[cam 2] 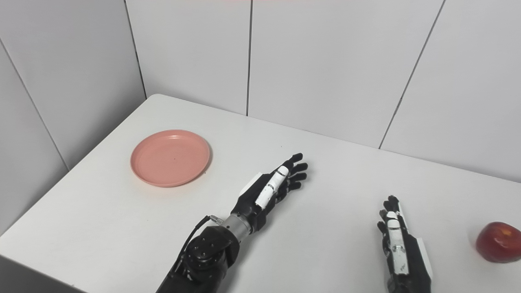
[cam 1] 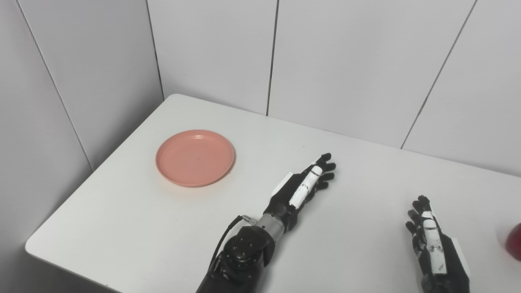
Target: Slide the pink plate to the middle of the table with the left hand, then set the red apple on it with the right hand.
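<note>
A pink plate (cam 1: pixel 195 157) lies flat and bare on the left part of the white table (cam 1: pixel 163 228). My left hand (cam 1: pixel 303 185) rests near the middle of the table, to the right of the plate and well apart from it, fingers stretched out and holding nothing. At the near right my right hand (cam 2: pixel 399 240) lies open on the table, palm side in, fingers extended. The red apple (cam 2: pixel 499 241) sits on the table at the far right, a short way to the right of the right hand and not touching it. In the left eye view only the apple's (cam 1: pixel 515 241) edge shows.
Grey wall panels (cam 1: pixel 333 61) close off the table's far side and left side. The table's near-left corner (cam 1: pixel 34 244) is rounded, with the front edge running along the bottom left.
</note>
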`<state>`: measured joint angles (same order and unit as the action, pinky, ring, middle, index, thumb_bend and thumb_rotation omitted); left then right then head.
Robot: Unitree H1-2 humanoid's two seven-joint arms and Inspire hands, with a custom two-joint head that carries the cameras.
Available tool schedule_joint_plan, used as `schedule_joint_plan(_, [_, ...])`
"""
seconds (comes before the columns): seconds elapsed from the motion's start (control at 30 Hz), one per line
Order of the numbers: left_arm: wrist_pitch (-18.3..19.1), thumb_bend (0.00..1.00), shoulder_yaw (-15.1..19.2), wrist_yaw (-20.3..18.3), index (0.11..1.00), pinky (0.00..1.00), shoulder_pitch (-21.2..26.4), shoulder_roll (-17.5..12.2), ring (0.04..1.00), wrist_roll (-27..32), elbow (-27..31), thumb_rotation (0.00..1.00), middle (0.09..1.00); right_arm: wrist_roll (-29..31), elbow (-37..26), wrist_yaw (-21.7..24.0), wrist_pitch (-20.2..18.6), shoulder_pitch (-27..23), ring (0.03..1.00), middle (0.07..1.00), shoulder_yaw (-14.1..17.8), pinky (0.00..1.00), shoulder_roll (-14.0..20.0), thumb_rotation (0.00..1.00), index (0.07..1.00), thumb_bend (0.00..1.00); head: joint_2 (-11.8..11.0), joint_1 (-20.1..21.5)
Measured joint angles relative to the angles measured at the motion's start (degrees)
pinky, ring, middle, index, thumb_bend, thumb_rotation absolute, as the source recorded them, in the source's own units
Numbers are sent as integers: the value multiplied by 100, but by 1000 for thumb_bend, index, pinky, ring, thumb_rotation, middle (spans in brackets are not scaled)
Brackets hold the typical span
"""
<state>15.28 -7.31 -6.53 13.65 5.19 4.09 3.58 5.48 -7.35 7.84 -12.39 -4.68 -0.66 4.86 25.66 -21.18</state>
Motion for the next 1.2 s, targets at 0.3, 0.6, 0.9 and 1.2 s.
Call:
schedule_joint_plan(0.3, [102,417,244,-84,909,918,351,-295,917,182,202,1000,930,1,-5,1,-1,-1,1000,1000,7,1000,4,1000,1000,52,-18,-123])
schedule_joint_plan(0.6, [216,407,681,-5,894,900,678,-493,912,250,386,1000,917,14,-43,0,-3,-1,1000,1000,25,1000,4,1000,1000,32,-62,-185])
schedule_joint_plan(0.9, [214,420,1243,170,894,898,876,-754,908,346,374,1000,915,32,-108,-1,-6,-2,1000,1000,34,1000,4,1000,1000,24,-97,-238])
schedule_joint_plan(1.2, [214,416,1722,389,907,916,1005,-1053,920,559,397,1000,927,37,-152,-1,-69,-1,1000,1000,29,1000,2,1000,1000,17,-114,-282])
